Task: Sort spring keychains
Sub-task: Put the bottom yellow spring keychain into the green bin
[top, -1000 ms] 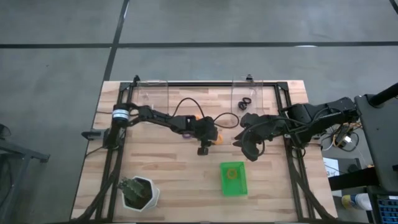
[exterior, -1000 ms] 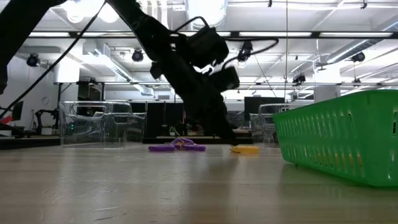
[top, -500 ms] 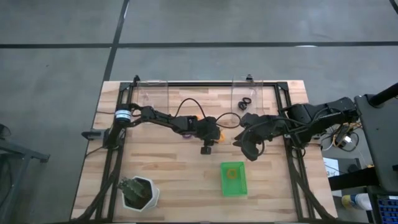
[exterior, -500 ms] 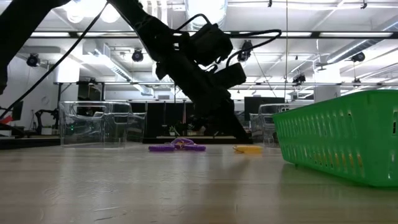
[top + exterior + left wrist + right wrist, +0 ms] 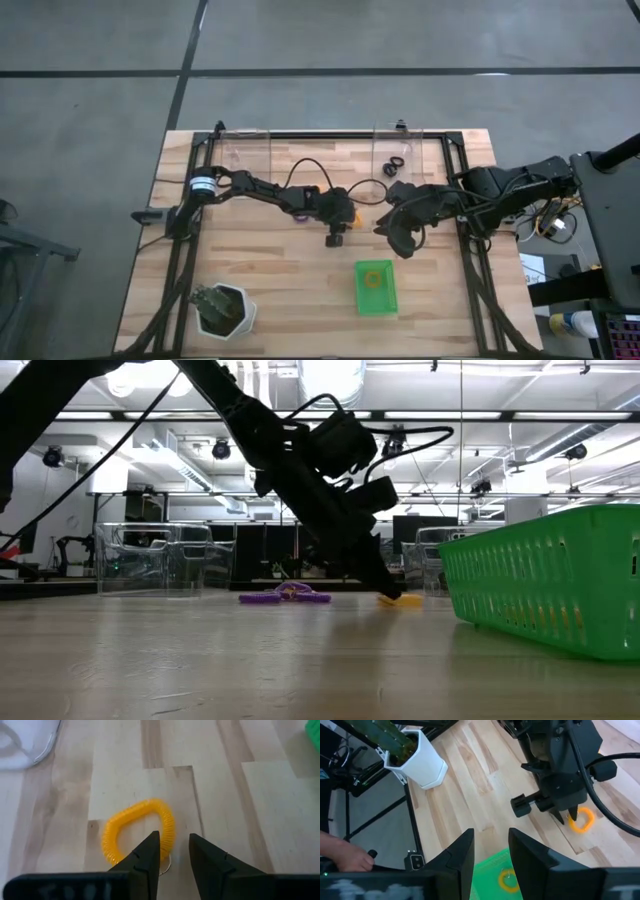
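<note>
Fingers point(image 5: 150, 851) of the left gripper point(image 5: 173, 851) stand slightly apart, tips down at the wooden table point(image 5: 260, 270), straddling the edge of an orange-yellow spring keychain point(image 5: 139, 834) that lies flat on the boards; whether the pads actually touch the coil is hard to say from where I stand. From above, that left gripper point(image 5: 337, 222) sits near the middle of the table, its arm reaching in from the left side. Across the tabletop at eye level, the same gripper point(image 5: 385, 588) comes down at a slant onto the yellow coil point(image 5: 402, 599), with a purple spring keychain point(image 5: 285, 596) lying just beside it on the wood.

Off to the right, the right gripper point(image 5: 400, 240) hangs above the table near the green tray point(image 5: 376, 301), its own two fingers point(image 5: 460, 857) parted and holding nothing. Its wrist camera looks down on the left gripper point(image 5: 567, 817) at the yellow coil point(image 5: 581, 819).

Inside the green tray lies another orange-yellow spring keychain point(image 5: 373, 279). At the far edge of the table stand clear plastic bins point(image 5: 410, 152), and in the right-hand one rest two black spring keychains point(image 5: 393, 166). A white pot with a green plant point(image 5: 222, 307) stands at the table's near left corner. A person's hand point(image 5: 345, 856) shows at the edge of the right wrist view, beyond the table frame.
</note>
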